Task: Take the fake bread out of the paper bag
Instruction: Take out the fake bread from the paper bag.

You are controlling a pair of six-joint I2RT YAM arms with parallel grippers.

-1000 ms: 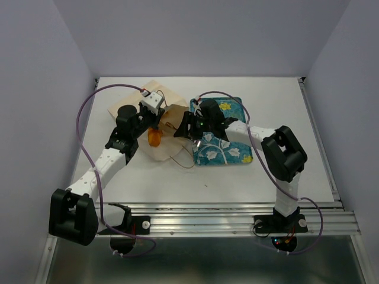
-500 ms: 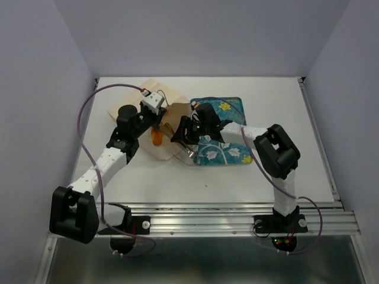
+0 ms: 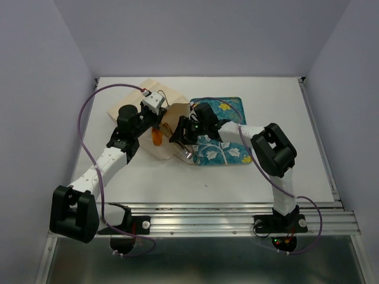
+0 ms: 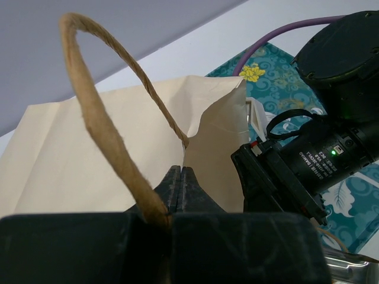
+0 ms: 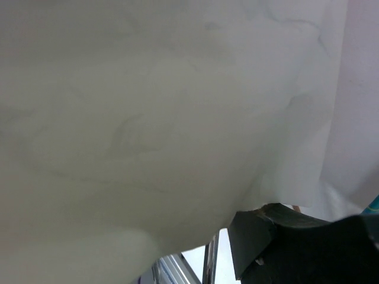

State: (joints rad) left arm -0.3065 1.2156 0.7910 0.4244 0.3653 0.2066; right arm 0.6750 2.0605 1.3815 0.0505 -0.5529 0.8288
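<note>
The pale tan paper bag lies at the back left of the table, mouth towards the tray. My left gripper is shut on the bag's upper rim and holds the mouth up; a brown loop handle arches over its fingers. An orange glossy piece of fake bread shows at the mouth, just below the left gripper; I cannot tell which piece it is. My right gripper is pressed against the bag's mouth. Its wrist view is filled with bag paper, with one dark finger showing. The second bread piece is hidden.
The teal floral tray lies right of the bag, under the right arm's wrist. A loose handle loop trails on the table in front of the bag. The table's back wall is close behind the bag.
My right gripper has moved slightly at the bag's mouth. The bag's right flap has risen slightly. The left gripper has stayed in place.
</note>
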